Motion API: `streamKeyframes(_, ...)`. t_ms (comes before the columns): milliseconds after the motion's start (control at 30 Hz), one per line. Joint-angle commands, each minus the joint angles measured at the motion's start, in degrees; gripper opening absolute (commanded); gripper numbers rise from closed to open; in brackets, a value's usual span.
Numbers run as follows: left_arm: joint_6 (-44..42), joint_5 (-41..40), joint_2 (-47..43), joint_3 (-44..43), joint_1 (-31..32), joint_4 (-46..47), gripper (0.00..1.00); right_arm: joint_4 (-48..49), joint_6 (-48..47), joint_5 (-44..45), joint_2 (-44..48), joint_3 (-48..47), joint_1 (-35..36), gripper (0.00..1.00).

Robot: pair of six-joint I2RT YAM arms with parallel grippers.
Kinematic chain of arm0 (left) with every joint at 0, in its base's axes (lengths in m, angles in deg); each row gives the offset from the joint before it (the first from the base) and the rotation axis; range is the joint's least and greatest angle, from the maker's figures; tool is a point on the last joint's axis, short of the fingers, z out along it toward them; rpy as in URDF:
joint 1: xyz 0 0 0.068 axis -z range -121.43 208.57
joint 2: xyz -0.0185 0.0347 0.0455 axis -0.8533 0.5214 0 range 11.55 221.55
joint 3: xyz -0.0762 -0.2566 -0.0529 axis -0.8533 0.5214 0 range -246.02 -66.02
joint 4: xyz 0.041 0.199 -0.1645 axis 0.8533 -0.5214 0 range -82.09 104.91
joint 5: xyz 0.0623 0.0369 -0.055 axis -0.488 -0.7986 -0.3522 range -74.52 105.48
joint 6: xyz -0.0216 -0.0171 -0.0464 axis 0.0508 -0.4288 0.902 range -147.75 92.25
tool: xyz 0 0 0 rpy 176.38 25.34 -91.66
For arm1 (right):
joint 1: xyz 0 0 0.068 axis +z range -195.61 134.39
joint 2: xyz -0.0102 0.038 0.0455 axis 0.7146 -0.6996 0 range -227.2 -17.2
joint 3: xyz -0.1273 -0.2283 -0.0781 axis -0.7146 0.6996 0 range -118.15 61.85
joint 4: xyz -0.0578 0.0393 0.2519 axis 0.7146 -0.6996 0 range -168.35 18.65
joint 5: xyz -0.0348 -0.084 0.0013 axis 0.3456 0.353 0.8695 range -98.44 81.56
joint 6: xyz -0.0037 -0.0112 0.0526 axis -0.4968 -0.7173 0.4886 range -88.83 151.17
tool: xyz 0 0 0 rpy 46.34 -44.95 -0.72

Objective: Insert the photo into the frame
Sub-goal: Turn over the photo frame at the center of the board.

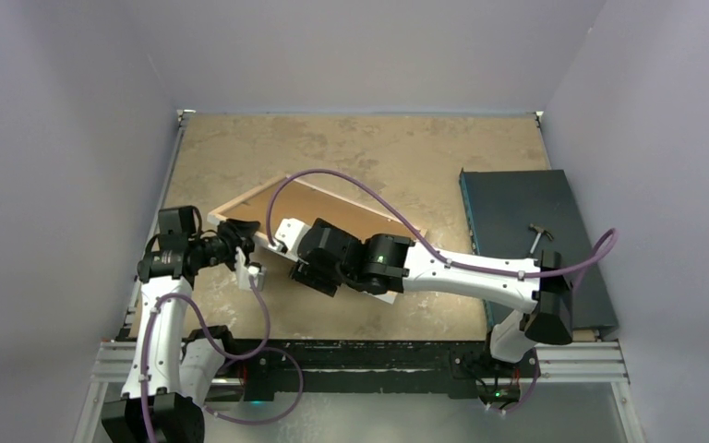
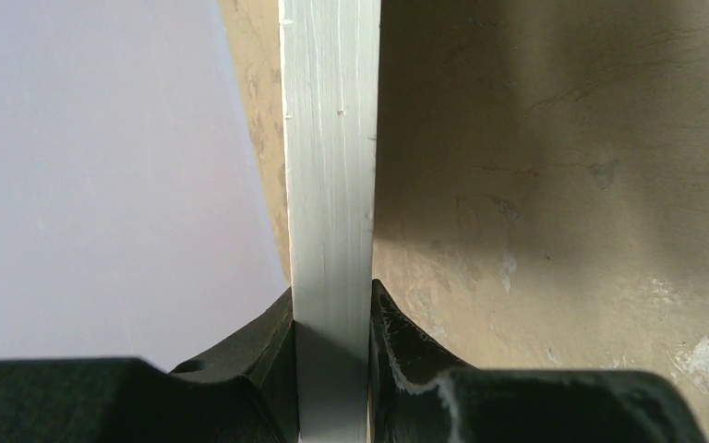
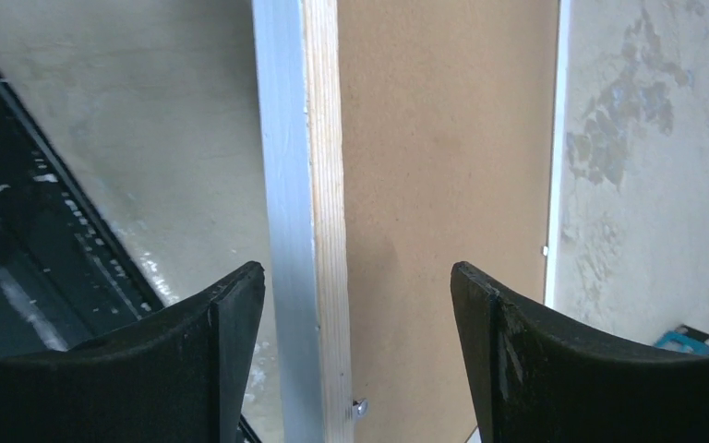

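Note:
The frame is held up off the table with its light wood back up, and a plain brown backing board sits inside it. My left gripper is shut on the frame's white rail at its left end; the rail fills the gap between the fingers. My right gripper is open above the near rail, with one finger outside the rail and the other over the backing board, touching neither. The photo is hidden or out of view.
A dark flat mat with a hammer lies at the right side of the tan table. Purple walls enclose the table on three sides. The black base rail runs along the near edge.

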Motion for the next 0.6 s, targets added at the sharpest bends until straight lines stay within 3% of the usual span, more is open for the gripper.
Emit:
streamKeyframes(0, 2.84, 4.55, -0.68, -4.32, 0.31, 4.70, 0.01, -1.44, -0.24, 8.95, -2.55, -0.34, 0.79, 0.74)
streamKeyframes(67, 3.15, 4.66, -0.82, -4.24, 0.31, 5.11, 0.01, -1.65, 0.35, 11.34, -4.27, -1.61, 0.77, 0.69)
streamKeyframes(133, 4.17, 4.67, -0.84, -4.29, 0.31, 5.91, 0.01, -2.00, 1.46, 13.78, -5.97, -2.84, 0.87, 0.56)
streamKeyframes(233, 6.63, 4.60, -0.97, -4.35, 0.31, 7.69, 0.01, -1.68, 2.53, 17.93, -7.38, -4.11, 0.86, 0.29)
streamKeyframes(333, 7.21, 4.07, -1.20, -4.26, 0.30, 8.45, 0.03, -0.04, 3.44, 21.20, -6.57, -5.15, 0.97, 0.16)
streamKeyframes(400, 10.89, 4.11, -1.67, -3.95, 0.31, 10.65, 0.15, 1.47, 4.67, 22.12, -5.36, -5.98, 0.97, 0.09)
streamKeyframes(433, 14.26, 4.13, -1.95, -3.74, 0.31, 13.04, 0.40, 2.30, 4.80, 22.28, -4.63, -6.46, 0.94, 0.05)
streamKeyframes(467, 17.53, 4.02, -2.20, -3.68, 0.31, 15.74, 0.53, 3.13, 4.98, 22.15, -3.95, -7.06, 0.97, 0.03)
streamKeyframes(567, 31.96, 1.75, -2.09, -4.97, 0.25, 21.87, 0.68, 4.58, 4.82, 18.39, -2.88, -10.10, 0.85, 0.02)
